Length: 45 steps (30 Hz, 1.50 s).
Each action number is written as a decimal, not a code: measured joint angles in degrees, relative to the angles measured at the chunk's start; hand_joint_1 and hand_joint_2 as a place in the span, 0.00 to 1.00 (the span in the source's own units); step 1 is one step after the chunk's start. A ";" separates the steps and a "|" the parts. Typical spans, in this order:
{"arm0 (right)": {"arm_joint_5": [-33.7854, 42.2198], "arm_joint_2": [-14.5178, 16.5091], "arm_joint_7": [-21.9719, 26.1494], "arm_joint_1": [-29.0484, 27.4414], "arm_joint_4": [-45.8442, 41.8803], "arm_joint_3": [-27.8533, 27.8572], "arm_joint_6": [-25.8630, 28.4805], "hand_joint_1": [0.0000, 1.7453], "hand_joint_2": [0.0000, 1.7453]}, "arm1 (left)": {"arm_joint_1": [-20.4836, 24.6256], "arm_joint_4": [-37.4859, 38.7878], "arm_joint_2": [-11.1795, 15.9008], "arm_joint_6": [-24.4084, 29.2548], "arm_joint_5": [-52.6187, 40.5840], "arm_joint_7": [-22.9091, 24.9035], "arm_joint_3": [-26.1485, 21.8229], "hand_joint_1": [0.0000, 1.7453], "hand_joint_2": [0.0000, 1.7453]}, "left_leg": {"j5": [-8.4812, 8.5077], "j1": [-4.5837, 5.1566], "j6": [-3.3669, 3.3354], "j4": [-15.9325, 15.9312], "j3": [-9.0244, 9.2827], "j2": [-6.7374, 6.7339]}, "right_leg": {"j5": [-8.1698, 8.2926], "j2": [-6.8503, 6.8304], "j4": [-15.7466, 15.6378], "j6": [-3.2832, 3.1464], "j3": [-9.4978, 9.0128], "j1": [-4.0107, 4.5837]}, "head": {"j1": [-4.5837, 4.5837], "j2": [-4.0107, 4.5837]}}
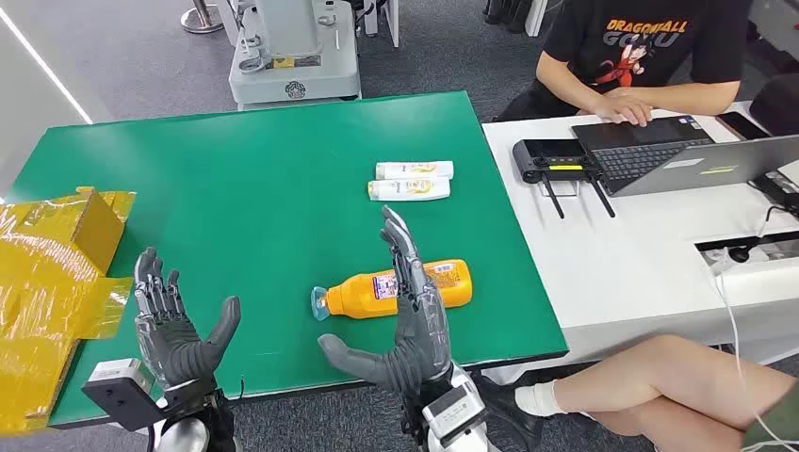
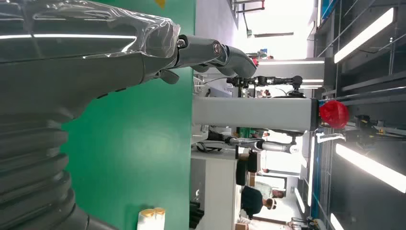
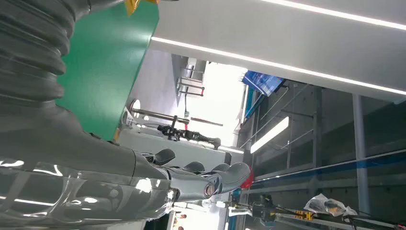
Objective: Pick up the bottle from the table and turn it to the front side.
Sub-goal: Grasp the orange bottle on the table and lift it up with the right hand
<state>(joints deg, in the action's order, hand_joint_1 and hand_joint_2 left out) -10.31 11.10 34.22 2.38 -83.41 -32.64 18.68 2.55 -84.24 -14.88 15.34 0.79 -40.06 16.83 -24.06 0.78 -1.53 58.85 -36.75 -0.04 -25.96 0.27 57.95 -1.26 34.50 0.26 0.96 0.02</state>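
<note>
The orange bottle (image 1: 403,286) is lying on its side on the green table (image 1: 236,179), near the table's front edge, its blue cap (image 1: 318,303) pointing toward the robot's left and its label facing up. The right hand (image 1: 407,315) is hovering in front of the orange bottle, partly covering its middle in the head view; the fingers are extending straight and the thumb is spreading wide, holding nothing. The fingers are not touching the orange bottle. The left hand (image 1: 174,325) is hanging over the table's front edge, well to the left of the orange bottle, palm turned inward, fingers upright and apart, gripping nothing. Beyond the orange bottle, two small white bottles (image 1: 412,180) are lying side by side. A yellow box (image 1: 57,273) is sitting at the table's left edge. To the right of the orange bottle, a white desk (image 1: 622,254) is bearing a laptop (image 1: 660,155), where a person (image 1: 641,56) is sitting.
</note>
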 joint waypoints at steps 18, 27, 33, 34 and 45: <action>-31.84 -1.46 -10.28 -3.66 -3.19 6.46 11.07 0.00 1.00 | 0.15 0.00 -0.13 -2.72 0.12 0.00 -1.41 0.00 1.00 | -0.01 0.00 0.00 0.00 -0.01 0.07 | -0.02 -0.07 -0.01 0.02 -0.02 0.00 | 0.01 0.00; -44.69 -7.88 -17.63 -5.05 -3.70 13.70 9.83 0.00 1.00 | 0.38 0.18 -0.26 -5.04 0.40 0.00 -2.54 0.00 1.00 | -0.02 0.02 -0.02 0.01 0.00 0.06 | 0.02 -0.06 -0.03 0.05 -0.04 -0.02 | 0.01 0.00; -47.21 -14.36 -19.90 -2.82 -2.72 15.71 2.46 0.00 1.00 | 0.70 0.47 -0.26 -5.69 0.64 0.00 -2.60 0.00 1.00 | -0.02 0.03 -0.02 0.02 0.00 0.03 | 0.05 -0.03 -0.03 0.06 -0.05 -0.02 | -0.01 0.00; -46.63 -15.51 -19.84 -1.85 -2.11 15.83 0.39 0.00 1.00 | 0.85 0.53 -0.26 -5.72 0.84 0.00 -2.60 0.00 1.00 | -0.01 0.03 -0.03 0.02 0.01 0.03 | 0.06 -0.03 -0.03 0.06 -0.05 -0.02 | -0.01 0.00; -35.56 -27.59 -14.50 16.73 13.50 14.55 -25.48 0.00 1.00 | 2.19 1.16 -0.26 -6.70 2.39 0.00 -2.72 0.00 1.00 | 0.10 0.05 -0.12 0.06 0.00 0.05 | 0.22 -0.04 -0.01 0.18 -0.10 -0.02 | -0.01 0.00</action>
<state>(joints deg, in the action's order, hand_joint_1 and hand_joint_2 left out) -45.87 -16.49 19.72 19.11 -69.90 -18.09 -6.80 4.74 -83.07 -15.15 8.64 3.17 -40.06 14.11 -23.96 0.83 -1.65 58.91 -36.75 0.01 -25.74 0.23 57.94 -1.08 34.40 0.24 0.96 0.02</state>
